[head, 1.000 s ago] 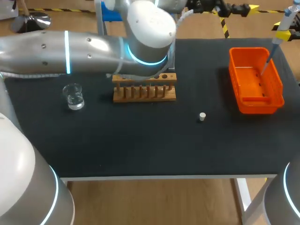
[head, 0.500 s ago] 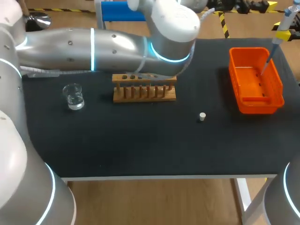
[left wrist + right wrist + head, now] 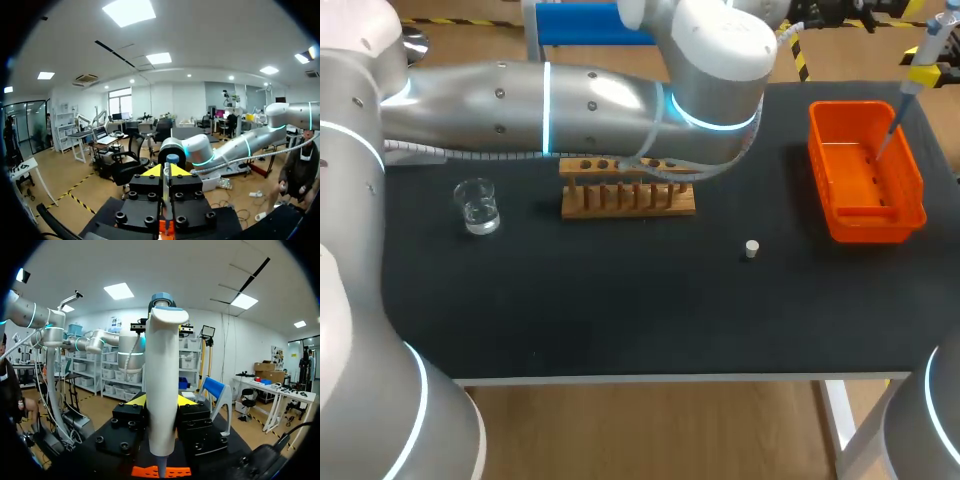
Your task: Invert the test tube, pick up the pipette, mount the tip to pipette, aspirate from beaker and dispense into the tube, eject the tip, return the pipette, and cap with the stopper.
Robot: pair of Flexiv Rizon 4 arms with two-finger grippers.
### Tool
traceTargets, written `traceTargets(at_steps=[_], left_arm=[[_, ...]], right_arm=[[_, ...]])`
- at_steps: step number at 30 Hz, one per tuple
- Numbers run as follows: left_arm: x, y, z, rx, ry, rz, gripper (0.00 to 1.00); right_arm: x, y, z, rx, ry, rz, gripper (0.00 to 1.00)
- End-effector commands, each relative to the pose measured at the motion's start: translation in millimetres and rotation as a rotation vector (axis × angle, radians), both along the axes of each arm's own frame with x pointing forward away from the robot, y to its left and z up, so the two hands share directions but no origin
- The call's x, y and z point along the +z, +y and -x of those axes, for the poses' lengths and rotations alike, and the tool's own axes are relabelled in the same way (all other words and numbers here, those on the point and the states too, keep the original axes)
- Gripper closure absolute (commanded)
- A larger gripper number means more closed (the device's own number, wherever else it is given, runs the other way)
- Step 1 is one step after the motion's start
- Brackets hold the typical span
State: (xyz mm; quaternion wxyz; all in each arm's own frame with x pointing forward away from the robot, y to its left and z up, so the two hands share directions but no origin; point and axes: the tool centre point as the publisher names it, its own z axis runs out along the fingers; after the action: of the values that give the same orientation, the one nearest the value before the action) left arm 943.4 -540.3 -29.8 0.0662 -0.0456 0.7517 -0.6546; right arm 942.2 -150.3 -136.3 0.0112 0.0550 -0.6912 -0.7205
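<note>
Black-topped table (image 3: 620, 310): clear glass beaker (image 3: 477, 207) at nine o'clock, wooden tube rack (image 3: 628, 197) at twelve, small white stopper (image 3: 751, 249) at three, orange plastic bin (image 3: 867, 226) at two.

From above, the left arm (image 3: 570, 95) lies across the back of the wooden rack (image 3: 628, 198). It covers only part of the rack's rear rail, and the left gripper (image 3: 166, 170) can be seen past it. Well right of the rack, the pipette (image 3: 923, 60) and the right gripper (image 3: 161, 401) run off the edge. The pipette's fine end over the orange bin (image 3: 860, 107) can be made out.
</note>
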Motion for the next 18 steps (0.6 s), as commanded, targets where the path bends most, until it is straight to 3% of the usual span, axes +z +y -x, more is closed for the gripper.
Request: traceTargets(at_steps=[1,18], left_arm=[[-6.4,-8.3,-1.8,-0.003,-0.023,0.140,1.00],[-13.3,-17.4,-3.1,-0.031,-0.024,0.159,1.00]], right_arm=[[-0.1,-1.9,-1.5,0.006,-0.001,0.002,1.00],[-0.1,-1.9,-1.5,0.006,-0.001,0.002,1.00]])
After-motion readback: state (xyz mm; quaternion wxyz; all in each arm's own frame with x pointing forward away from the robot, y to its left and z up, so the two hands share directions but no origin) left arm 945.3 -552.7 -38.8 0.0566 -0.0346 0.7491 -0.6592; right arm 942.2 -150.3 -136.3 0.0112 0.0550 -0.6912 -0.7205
